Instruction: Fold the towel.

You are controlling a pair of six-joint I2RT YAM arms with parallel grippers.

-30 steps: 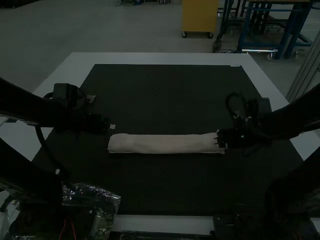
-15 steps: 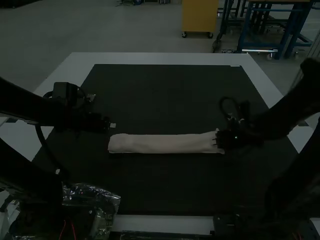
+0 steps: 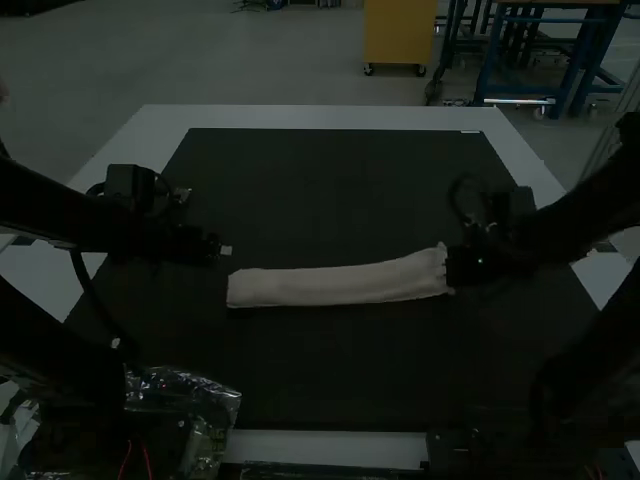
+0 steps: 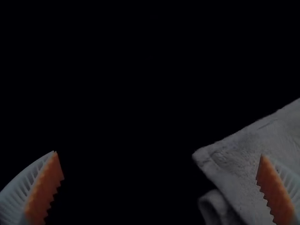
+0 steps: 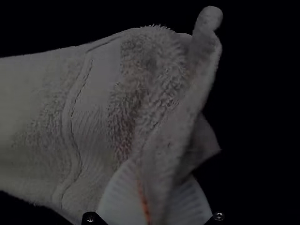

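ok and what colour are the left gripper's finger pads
Orange; the pads show best in the left wrist view.

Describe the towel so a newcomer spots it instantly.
Start from the white-edged table, then the big dark mat on it. Between the left arm and the right arm lies the towel, folded into a long, narrow strip with one end in the right claw. Unlike those black arms, it is pale and fuzzy.

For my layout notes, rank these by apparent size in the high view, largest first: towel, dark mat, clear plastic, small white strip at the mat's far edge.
- Dark mat
- Towel and clear plastic: too alike to rank
- White strip
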